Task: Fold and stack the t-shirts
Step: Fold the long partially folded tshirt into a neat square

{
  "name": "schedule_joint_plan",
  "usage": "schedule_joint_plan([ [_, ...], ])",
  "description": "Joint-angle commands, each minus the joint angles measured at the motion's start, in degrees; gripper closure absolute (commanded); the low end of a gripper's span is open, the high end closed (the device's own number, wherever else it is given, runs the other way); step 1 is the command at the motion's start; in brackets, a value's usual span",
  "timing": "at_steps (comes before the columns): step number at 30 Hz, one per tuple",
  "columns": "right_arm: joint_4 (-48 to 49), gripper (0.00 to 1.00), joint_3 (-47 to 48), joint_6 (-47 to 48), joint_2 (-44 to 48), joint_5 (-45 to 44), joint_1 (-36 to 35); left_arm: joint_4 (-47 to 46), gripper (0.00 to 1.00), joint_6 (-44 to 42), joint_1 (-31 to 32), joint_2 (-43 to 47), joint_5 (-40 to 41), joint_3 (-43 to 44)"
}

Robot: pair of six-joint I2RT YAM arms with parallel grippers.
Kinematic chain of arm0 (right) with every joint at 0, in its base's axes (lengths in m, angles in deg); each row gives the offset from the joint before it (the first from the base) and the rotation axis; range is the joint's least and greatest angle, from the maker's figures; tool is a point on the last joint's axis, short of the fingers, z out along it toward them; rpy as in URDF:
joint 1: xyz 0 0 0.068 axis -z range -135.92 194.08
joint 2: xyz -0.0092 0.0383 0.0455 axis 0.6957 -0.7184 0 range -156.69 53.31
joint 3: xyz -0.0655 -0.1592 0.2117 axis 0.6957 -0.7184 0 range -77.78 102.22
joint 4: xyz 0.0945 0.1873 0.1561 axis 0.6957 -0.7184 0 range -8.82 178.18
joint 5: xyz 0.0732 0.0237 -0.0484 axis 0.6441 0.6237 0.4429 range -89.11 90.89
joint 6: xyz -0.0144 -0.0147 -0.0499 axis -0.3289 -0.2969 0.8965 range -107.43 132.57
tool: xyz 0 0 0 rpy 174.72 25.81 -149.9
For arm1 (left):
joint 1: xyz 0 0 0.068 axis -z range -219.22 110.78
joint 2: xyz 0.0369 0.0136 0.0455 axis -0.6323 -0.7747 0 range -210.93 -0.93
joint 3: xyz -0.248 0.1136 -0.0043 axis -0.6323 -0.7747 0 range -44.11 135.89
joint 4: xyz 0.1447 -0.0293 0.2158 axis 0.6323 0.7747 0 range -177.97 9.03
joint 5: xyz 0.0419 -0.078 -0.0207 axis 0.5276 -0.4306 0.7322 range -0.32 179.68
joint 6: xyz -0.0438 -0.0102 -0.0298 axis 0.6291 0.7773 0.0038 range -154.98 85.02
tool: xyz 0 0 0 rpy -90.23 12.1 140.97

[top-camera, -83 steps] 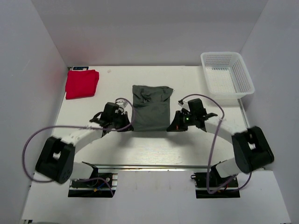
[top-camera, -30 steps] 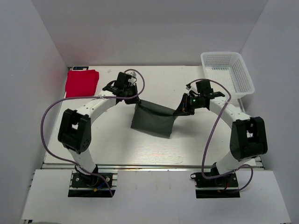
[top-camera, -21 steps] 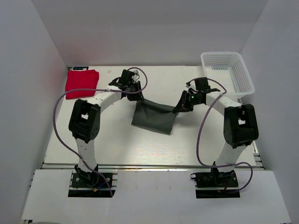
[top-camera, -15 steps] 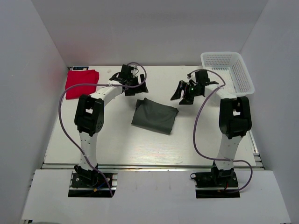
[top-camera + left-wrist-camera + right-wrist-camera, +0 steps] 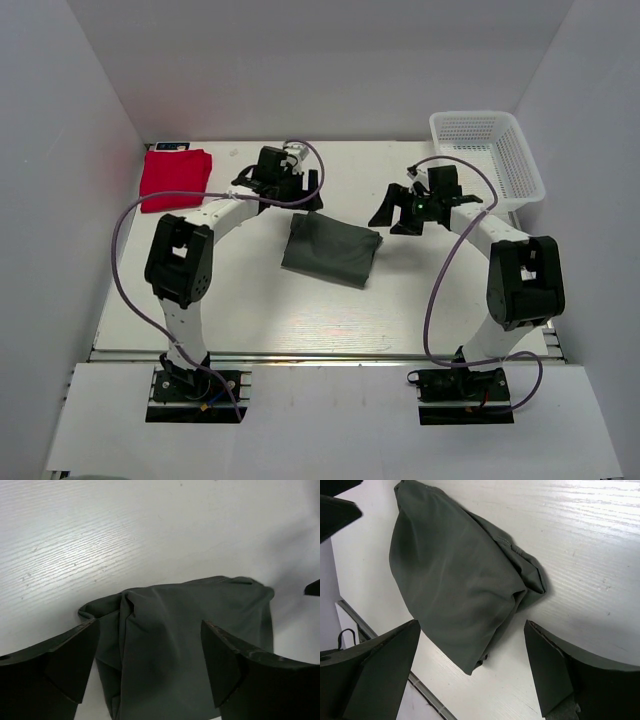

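The dark grey-green t-shirt (image 5: 332,250) lies as a folded, slightly skewed packet in the middle of the surface (image 5: 250,300), well apart from the folded red t-shirt (image 5: 175,178) in the far left corner. The left hand (image 5: 149,630) and right hand (image 5: 471,625) hover wide open and empty at its far edge. The step looks like taking hold for stacking: the 2 hands should pinch every layer together, since 1 corner bunches loosely and could unfold when lifted.

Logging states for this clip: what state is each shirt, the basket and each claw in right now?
dark grey-green t-shirt: folded, lying flat, not gripped.
red t-shirt: folded, lying apart at far left.
white mesh basket: upright, empty.
left claw: open, holding nothing.
right claw: open, holding nothing.
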Motion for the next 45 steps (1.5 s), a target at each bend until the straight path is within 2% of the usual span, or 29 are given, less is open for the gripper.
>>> schedule_joint_plan([
  [1,3.38,0.11,-1.47,1.99,2.07,-1.27,-0.51,-1.79,0.11,-8.15,1.09,-1.07,0.21,0.03],
  [6,2.86,0.14,0.19,2.95,-1.35,-3.38,-1.65,0.74,0.31,-9.84,1.63,-5.91,4.87,4.07],
  [9,4.35,0.19,1.07,4.44,-3.55,-2.95,-2.35,1.28,0.42,-9.84,1.63,-7.32,5.49,4.61],
  [10,4.35,0.21,1.95,4.71,-4.86,-3.03,-2.79,0.76,0.52,-9.84,1.63,-7.93,4.53,4.61],
  [12,3.04,0.22,3.71,4.89,-7.84,-3.64,-3.23,-0.12,0.55,-9.84,1.63,-8.46,3.11,4.61],
  [13,3.03,0.22,5.19,5.06,-8.47,-3.73,-3.4,-0.65,0.62,-9.84,1.63,-8.46,2.5,4.61],
  [14,2.95,0.28,5.47,4.98,-8.91,-3.73,-3.32,-0.65,0.67,-9.84,1.63,-8.46,2.5,4.61],
  [15,3.03,0.33,5.73,4.8,-9.53,-3.39,-3.58,-0.65,0.77,-9.84,1.63,-8.46,2.5,4.61],
  [16,3.56,0.39,6.08,4.45,-10.58,-3.03,-3.76,-0.65,1.0,-9.84,1.63,-8.46,2.5,4.61],
  [17,4.08,0.63,6.35,4.19,-10.94,-2.25,-3.67,-0.65,1.0,-9.84,1.63,-8.46,2.5,4.61],
  [20,4.96,1.0,6.88,3.39,-11.03,-1.28,-3.93,-2.4,1.0,-9.84,1.63,-5.93,1.89,3.38],
  [27,7.77,1.0,3.63,1.73,-4.44,-0.04,-4.29,-8.29,1.0,-9.13,1.63,5.84,0.13,-5.57],
  [32,9.01,1.0,1.69,1.02,-2.32,-0.66,-4.28,-8.83,1.0,-7.73,1.1,8.94,4.17,-8.4],
  [40,8.75,1.0,6.26,-0.82,-10.15,-4.17,-3.85,-4.79,1.0,-7.73,0.57,-0.45,11.19,-2.96],
  [45,8.4,1.0,9.07,-3.11,-14.01,-16.27,-3.93,-1.11,1.0,-6.06,-0.04,-7.75,19.36,3.1],
])
